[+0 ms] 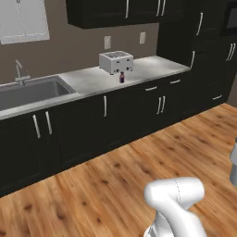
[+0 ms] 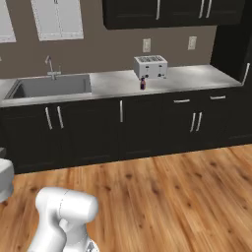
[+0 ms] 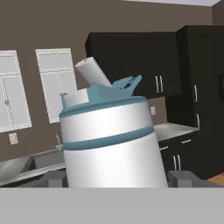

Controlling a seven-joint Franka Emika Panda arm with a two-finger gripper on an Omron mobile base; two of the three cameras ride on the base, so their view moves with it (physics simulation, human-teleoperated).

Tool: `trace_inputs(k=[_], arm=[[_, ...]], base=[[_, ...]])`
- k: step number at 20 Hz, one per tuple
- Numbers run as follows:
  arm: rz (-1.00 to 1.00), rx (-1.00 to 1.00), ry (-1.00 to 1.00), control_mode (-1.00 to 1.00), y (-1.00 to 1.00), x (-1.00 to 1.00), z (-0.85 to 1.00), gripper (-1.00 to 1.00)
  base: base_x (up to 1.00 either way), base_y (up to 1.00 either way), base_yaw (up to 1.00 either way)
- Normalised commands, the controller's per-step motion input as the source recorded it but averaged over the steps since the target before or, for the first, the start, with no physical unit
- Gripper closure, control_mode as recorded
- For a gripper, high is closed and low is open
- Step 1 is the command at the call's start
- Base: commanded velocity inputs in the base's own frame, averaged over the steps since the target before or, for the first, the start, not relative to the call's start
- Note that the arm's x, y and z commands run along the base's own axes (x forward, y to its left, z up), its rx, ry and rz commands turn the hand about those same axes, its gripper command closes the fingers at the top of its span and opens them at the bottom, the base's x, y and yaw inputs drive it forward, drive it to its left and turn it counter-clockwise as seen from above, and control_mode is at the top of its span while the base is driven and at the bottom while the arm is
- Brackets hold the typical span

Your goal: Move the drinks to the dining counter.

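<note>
Gripper (image 3: 116, 177) jaws wide, apparently clamped on the white-teal bottle (image 3: 111, 144) — tiny purple bottle (image 1: 122, 77) by toaster (image 1: 115, 61).

kitchen: sink (image 1: 32, 92), toaster (image 1: 115, 61), cabinets (image 1: 139, 104)

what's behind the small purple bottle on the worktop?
The white toaster stands right behind the small purple bottle, on the marble worktop. The bottle covers a bit of the toaster's lower front corner.
</note>
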Motion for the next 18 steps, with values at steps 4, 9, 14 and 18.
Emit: trace_inputs(k=[4, 9, 14, 18], arm=[[0.0, 0.0, 0.0, 1.0, 0.0, 0.0, 0.0, 1.0], [0.0, 0.0, 0.0, 1.0, 0.0, 0.0, 0.0, 1.0], [0.0, 0.0, 0.0, 1.0, 0.0, 0.0, 0.0, 1.0], [0.0, 0.0, 0.0, 1.0, 0.0, 0.0, 0.0, 1.0]], base=[[-0.84, 0.18, -0.84], [-0.67, 0.03, -0.88], [-0.59, -0.08, -0.82], [-0.06, -0.91, -0.54]])
